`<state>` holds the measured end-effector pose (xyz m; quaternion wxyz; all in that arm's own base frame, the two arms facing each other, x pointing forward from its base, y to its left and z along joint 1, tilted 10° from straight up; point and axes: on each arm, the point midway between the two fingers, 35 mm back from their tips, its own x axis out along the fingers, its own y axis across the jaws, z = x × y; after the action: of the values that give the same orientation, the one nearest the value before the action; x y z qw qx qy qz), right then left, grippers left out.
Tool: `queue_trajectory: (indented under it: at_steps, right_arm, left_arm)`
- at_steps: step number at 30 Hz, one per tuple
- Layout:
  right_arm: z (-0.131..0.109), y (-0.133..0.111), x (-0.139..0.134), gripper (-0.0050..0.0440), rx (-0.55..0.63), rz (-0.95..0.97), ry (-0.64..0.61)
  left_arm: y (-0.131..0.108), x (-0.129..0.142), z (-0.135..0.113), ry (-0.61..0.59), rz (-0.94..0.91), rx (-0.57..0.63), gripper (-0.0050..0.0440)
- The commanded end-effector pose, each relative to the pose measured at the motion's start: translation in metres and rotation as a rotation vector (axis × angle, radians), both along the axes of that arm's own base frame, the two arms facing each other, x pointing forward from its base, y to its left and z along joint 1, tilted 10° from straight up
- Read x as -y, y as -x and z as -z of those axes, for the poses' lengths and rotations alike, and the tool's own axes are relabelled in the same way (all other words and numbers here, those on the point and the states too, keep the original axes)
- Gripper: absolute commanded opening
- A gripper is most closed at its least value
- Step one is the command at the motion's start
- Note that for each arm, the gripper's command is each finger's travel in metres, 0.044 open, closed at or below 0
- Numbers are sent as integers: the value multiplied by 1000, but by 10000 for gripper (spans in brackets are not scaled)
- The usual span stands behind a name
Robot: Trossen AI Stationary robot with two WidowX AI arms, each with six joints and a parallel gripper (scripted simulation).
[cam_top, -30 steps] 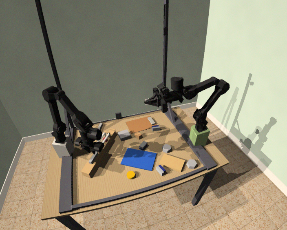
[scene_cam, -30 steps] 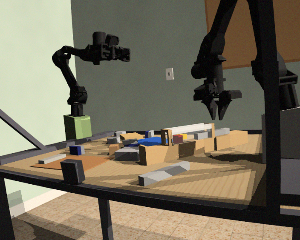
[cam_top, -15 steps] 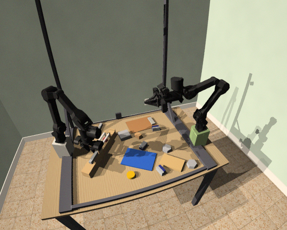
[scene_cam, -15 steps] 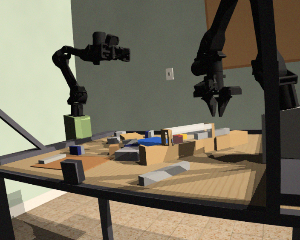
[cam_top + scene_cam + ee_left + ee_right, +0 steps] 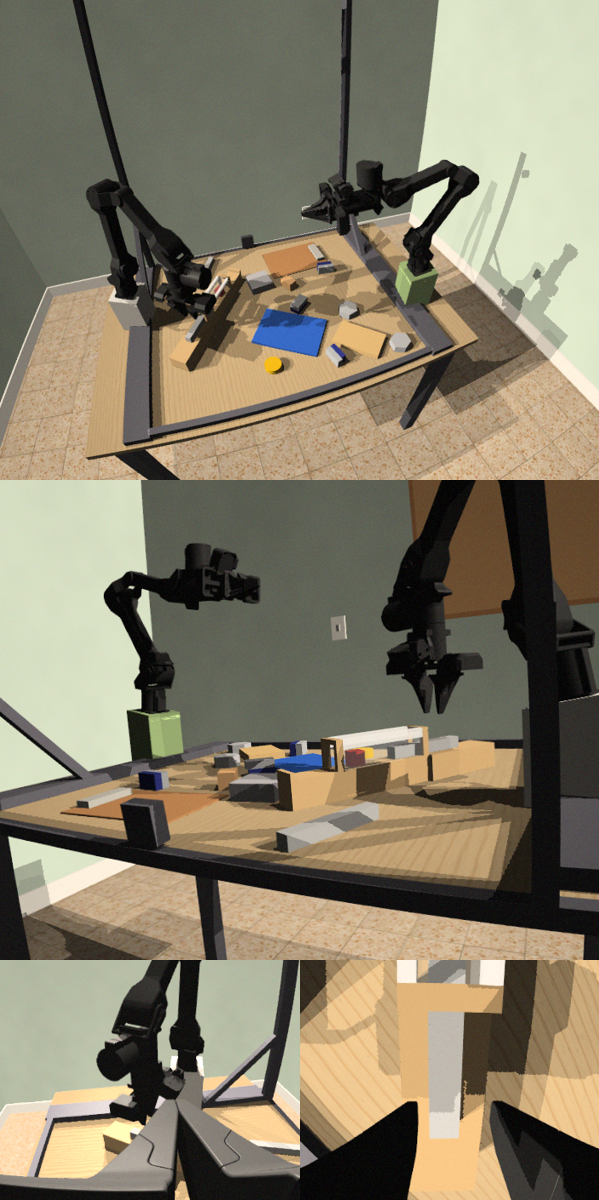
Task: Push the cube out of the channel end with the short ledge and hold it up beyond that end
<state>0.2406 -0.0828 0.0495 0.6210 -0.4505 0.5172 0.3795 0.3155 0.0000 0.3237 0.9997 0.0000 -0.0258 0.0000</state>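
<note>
The tan channel [image 5: 379, 767] with white roof rails [image 5: 374, 737] lies on the table, and it also shows in the top view [image 5: 207, 320]. The red cube [image 5: 355, 757] sits inside it under the rails. A grey stick [image 5: 444, 1074] lies along the channel floor, one end reaching under the roof [image 5: 400, 751]. My right gripper [image 5: 432, 707] [image 5: 455, 1111] hangs above the stick's outer end with its fingers apart and empty. My left gripper [image 5: 252, 589] [image 5: 312, 212] is shut and empty, held high and level far from the channel.
A loose grey bar [image 5: 324, 825] and a dark block [image 5: 145, 822] lie near the table's back edge. A blue mat [image 5: 289, 332], an orange mat [image 5: 289, 259], a tan plate [image 5: 358, 338], a yellow disc [image 5: 273, 364] and several small grey blocks lie beside the channel.
</note>
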Motion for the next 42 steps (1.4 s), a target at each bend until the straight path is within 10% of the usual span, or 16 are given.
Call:
queue_trajectory:
  at_steps: [1,42]
  right_arm:
    - [-4,-2,0,150,18,-3,5]
    - [-45,-42,-96,150,-22,856,-144]
  left_arm:
    - [2,0,-8,-3,2,21,0]
    - [2,0,-8,-3,2,21,0]
